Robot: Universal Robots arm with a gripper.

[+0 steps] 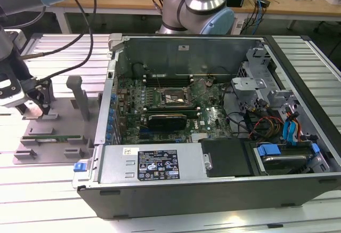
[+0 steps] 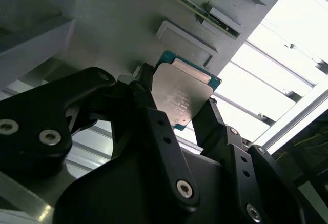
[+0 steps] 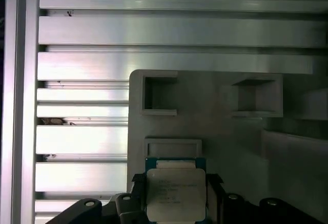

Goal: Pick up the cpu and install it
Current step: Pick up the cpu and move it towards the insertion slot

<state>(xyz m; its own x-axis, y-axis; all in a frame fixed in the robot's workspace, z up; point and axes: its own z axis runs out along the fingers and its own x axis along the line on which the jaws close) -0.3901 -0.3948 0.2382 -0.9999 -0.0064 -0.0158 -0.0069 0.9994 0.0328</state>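
The gripper [image 2: 177, 103] is pressed onto the cpu [image 2: 184, 88]: in both wrist views one black finger [image 2: 147, 86] stands against one side of the chip and the other finger against the opposite side, so the chip sits between them with its silver top plate and thin green rim showing. In the first wrist view the cpu [image 3: 176, 196] is just beside a small raised ledge [image 3: 173, 147] of the grey fixture plate [image 3: 220, 137]. I cannot tell whether the chip rests on the plate or is raised from it. In the exterior view the gripper [image 1: 33, 110] is low over the plate's far edge, at the exterior view's left. The plate lies on the aluminium table [image 1: 53, 51]. The open computer case [image 1: 213, 46] stands beside the plate, at the exterior view's right.
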